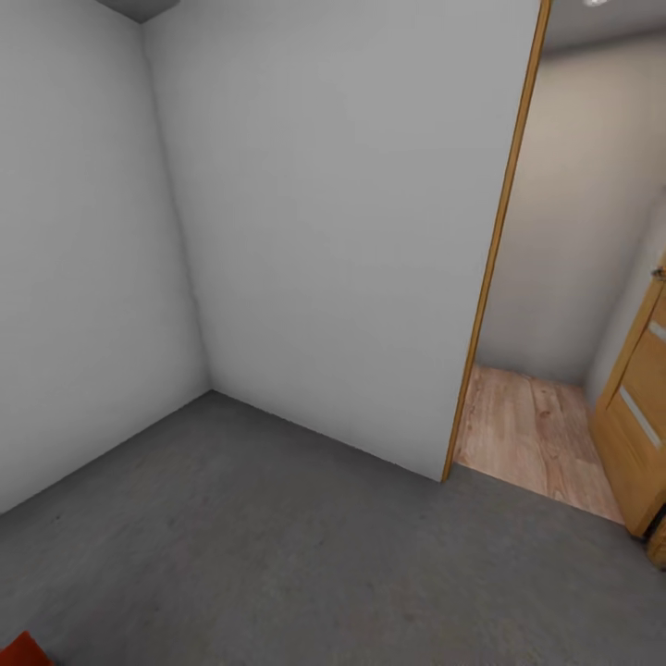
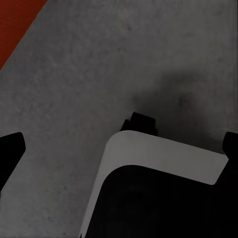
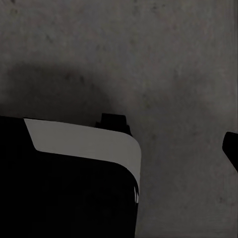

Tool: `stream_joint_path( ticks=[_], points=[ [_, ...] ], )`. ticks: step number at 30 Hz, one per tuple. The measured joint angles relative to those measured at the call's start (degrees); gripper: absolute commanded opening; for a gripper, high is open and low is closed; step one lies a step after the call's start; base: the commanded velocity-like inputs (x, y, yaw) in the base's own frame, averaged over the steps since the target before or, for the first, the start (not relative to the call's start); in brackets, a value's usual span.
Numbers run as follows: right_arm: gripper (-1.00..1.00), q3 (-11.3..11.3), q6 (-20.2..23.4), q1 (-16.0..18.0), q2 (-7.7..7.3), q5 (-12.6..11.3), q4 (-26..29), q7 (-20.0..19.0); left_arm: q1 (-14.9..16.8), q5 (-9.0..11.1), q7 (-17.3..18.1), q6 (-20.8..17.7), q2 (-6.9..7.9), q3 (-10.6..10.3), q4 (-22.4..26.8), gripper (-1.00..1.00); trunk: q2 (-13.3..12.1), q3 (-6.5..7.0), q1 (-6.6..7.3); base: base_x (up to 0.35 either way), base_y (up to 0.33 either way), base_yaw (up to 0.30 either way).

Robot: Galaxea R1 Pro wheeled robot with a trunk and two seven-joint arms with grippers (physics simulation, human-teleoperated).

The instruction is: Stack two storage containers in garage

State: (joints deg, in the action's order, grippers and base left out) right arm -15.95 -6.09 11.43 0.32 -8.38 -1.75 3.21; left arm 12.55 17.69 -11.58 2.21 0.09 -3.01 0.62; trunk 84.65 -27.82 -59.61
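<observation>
I am in the garage, on its dark grey floor (image 1: 305,546). A red-orange corner of one storage container (image 1: 22,650) pokes in at the lower left edge of the head view, and the same red-orange wall (image 2: 14,19) shows in the left wrist view, off to one side of the fingers. My left gripper (image 2: 119,146) hangs open over the floor, holding nothing, with a black fingertip (image 2: 11,148) at each side. My right gripper (image 3: 124,148) is also open and empty above the floor; one fingertip (image 3: 231,147) shows, and the other is lost against my dark base.
Two pale grey walls (image 1: 324,231) meet in a corner ahead. To the right, a wood-framed doorway (image 1: 495,240) opens onto a light wood-plank floor (image 1: 532,435), with a tan door (image 1: 638,407) standing open. My white and black base (image 2: 158,163) sits under both wrists.
</observation>
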Motion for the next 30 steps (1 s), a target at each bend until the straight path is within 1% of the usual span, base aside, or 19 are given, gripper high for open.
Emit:
stream_joint_path(
  ticks=[9, 15, 22, 26, 30],
  points=[
    [1.0, 0.0, -0.1, 0.0, -0.08, 0.0, 0.0, 0.1, 0.0, 0.1, 0.0, 0.0, 0.0, 0.1, 0.0, 1.0, 0.0, 0.61, 0.0, 0.0, 0.0, -0.215],
    [1.0, 0.0, -0.5, 0.0, -0.07, 0.0, 0.0, 0.1, 0.0, 0.4, 0.1, 0.0, -0.59, 0.5, 0.1, 1.0, 0.0, 0.99, 0.0, 0.0, 0.0, -0.168],
    [1.0, 0.0, -0.1, 0.0, -0.07, 0.0, 0.0, -0.2, 0.0, 0.5, 0.1, 0.0, -0.86, 0.6, 0.0, 1.0, 0.0, 1.46, 0.0, 0.0, 0.0, -0.148],
    [1.0, 0.0, 0.0, 0.0, -0.08, 0.0, 0.0, -0.3, 0.0, 0.6, 0.2, 0.0, -1.59, 0.6, -0.2, 1.0, 0.0, 1.73, 0.0, 0.0, 0.0, -0.177],
    [1.0, 0.0, 0.0, 0.0, -0.2, 0.0, 0.0, -0.3, 0.0, 0.7, 0.2, 0.0, -1.84, 0.6, -0.3, 1.0, 0.0, 1.94, 0.0, 0.0, 0.0, -0.236]
  ],
)
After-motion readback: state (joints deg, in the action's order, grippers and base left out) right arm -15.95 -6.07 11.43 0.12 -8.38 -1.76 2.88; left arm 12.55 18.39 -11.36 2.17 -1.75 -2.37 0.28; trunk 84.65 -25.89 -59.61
